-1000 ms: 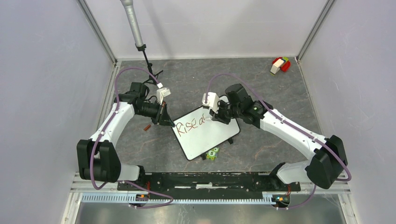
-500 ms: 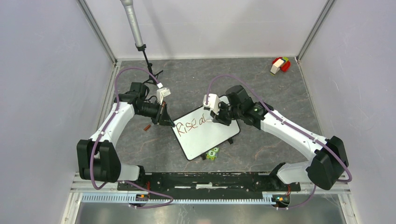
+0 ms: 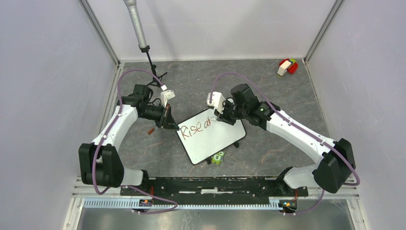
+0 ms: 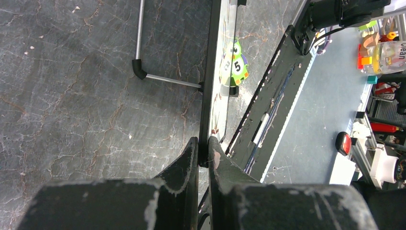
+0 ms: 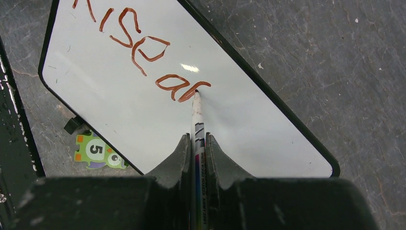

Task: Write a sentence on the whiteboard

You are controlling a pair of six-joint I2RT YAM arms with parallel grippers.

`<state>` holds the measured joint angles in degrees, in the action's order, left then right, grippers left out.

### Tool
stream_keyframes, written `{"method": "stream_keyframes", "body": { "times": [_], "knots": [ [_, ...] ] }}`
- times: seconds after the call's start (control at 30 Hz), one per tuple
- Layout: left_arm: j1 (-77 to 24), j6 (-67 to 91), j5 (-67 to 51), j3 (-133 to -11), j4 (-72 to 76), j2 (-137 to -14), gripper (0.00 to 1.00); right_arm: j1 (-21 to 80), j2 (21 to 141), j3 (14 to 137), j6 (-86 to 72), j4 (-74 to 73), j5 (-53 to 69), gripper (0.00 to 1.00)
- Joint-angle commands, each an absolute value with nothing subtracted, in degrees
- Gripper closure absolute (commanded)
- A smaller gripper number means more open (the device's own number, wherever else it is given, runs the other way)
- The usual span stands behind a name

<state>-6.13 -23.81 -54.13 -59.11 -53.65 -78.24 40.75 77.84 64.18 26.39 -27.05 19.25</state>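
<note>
Reddish-brown lettering, the sentence (image 5: 143,52), so far reads "Rise a" plus one unfinished letter. It sits on the whiteboard (image 3: 215,143), which is tilted mid-counter (image 3: 191,81). At the board's one o'clock, the right fingers (image 5: 182,155) clamp a marker (image 5: 196,120), its tip on the last stroke. At ten o'clock, the left fingers (image 4: 190,160) pinch the rim. Most words seem unwritten.

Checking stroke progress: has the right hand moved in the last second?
Yes: the right hand shifted slightly up and left in the top view, judged against the whiteboard.
</note>
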Motion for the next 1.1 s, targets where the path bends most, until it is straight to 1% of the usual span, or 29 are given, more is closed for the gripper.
{"method": "stream_keyframes", "body": {
  "times": [0.0, 0.4, 0.7, 1.07],
  "knots": [
    [-6.6, -24.2, -53.3, -60.3, -53.6, -78.4, 0.97, 40.4, 78.6, 66.7, 26.9, -26.0, 17.1, 1.00],
    [-6.6, -24.3, -53.4, -60.6, -53.6, -79.0, 0.98, 39.3, 76.7, 63.4, 28.1, -27.2, 16.4, 1.00],
    [-6.7, -24.3, -53.4, -60.6, -53.6, -78.9, 0.97, 39.4, 76.1, 60.8, 27.2, -27.4, 19.2, 1.00],
    [-6.6, -24.3, -53.4, -60.6, -53.6, -78.8, 0.98, 40.7, 77.0, 63.1, 26.0, -26.7, 21.3, 1.00]
  ]
}}
